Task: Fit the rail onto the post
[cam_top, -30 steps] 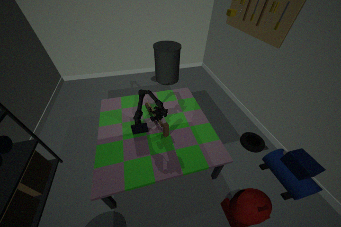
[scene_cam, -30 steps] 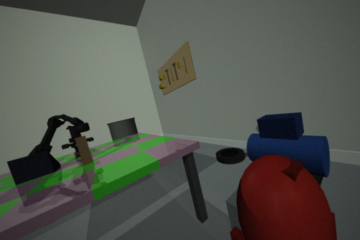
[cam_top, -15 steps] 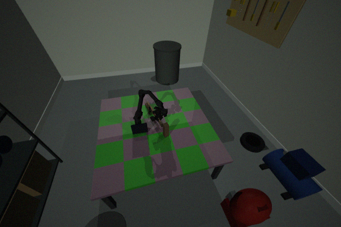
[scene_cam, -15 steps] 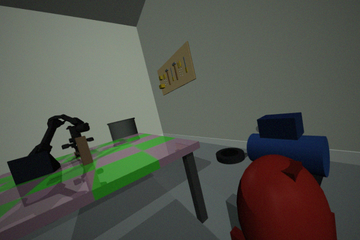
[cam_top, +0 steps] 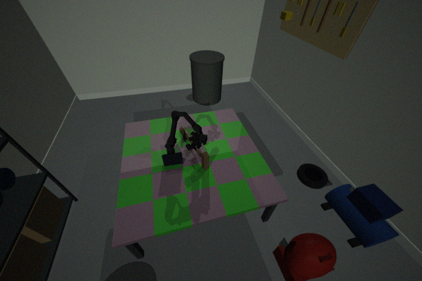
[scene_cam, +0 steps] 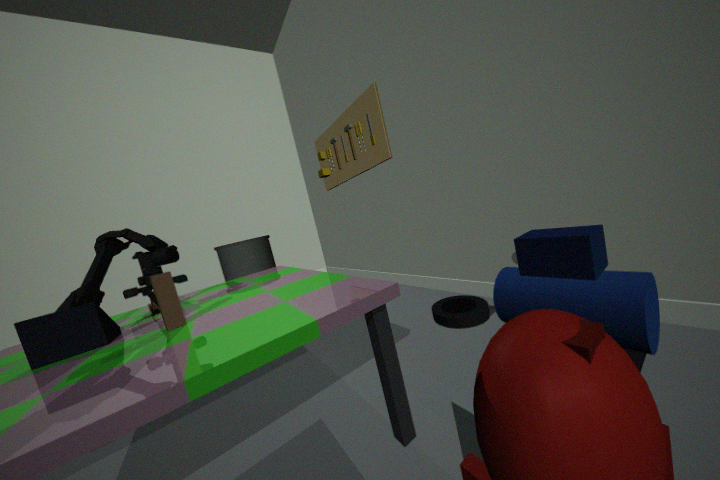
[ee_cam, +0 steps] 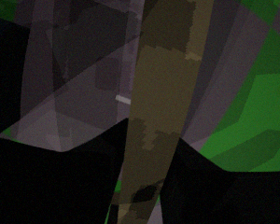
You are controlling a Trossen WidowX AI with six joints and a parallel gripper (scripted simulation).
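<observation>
1. Nearest the front edge, the green-and-mauve chequered tabletop (cam_top: 238, 198) carries only long dark shadows of the arm across its squares.
2. Towards the left half of the tabletop, about midway between front and back edges, sits the dark box-shaped robot base (cam_top: 172, 158); the exterior view shows it as a black block (scene_cam: 60, 333) near the front-left corner as that camera sees it.
3. Just to the right of the base, near the tabletop's centre, stands the short upright brown wooden post (cam_top: 204, 161), seen as a flat brown slab (scene_cam: 168, 301) in the exterior view. Its pegs are too small and dark to make out.
4. From the post the long brown wooden bed rail (cam_top: 194, 148) runs away towards the back edge. In the wrist view the rail (ee_cam: 172, 88) fills the middle of the picture as a tan bar running from bottom to top.
5. The black parallel-jaw pincer (cam_top: 195, 140) sits over the rail partway along it, closed on the rail; in the wrist view its two dark fingers press the rail from both sides low in the picture.
6. Whether the rail's end touches the post cannot be told.
7. Farther back, the black jointed arm (cam_top: 180, 116) arches from the base up and over to the pincer.
8. The rail's far end (cam_top: 184, 130) lies towards the back edge; the bracket and footboard block are hidden by the arm.
</observation>
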